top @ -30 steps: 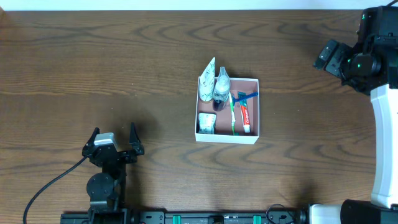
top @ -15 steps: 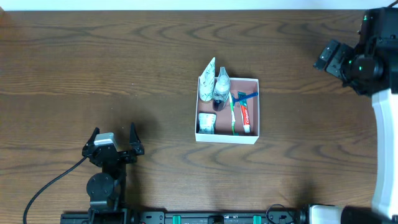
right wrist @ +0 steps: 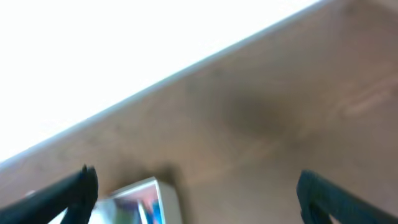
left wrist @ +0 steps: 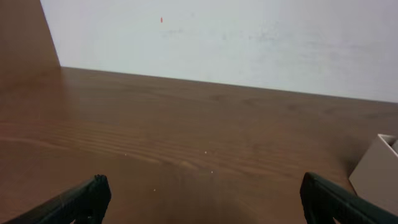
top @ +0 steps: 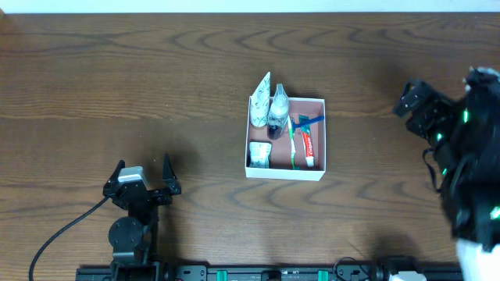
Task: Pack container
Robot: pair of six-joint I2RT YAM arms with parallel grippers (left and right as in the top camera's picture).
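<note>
The left tool [top: 143, 165] stands with its jaws spread wide and nothing between them, only bare wood of the worktop [top: 156, 78]. It sits low near the front edge, pointing toward the far side, and a black cable [top: 66, 230] trails from its arm to the front left. The right tool [right wrist: 196, 183] is likewise wide and empty, held over the right side of the worktop. Its arm [top: 461, 156] is smeared by blur from above, so its exact pose is hard to read.

The container [top: 285, 173] rests near the middle of the worktop, well apart from both tools, with nothing standing between them. Inside lie a red-and-white toothpaste tube [top: 310, 148] by the right wall, a green toothbrush [top: 294, 148] just beside it, a clear bottle [top: 277, 109], a white pouch [top: 260, 95] leaning on the far left corner, and a small white item [top: 259, 154] too small to identify.

The left wrist view catches only one white corner of the container at its right edge. The right wrist view is tilted and blurred, cutting the container off at the bottom.
</note>
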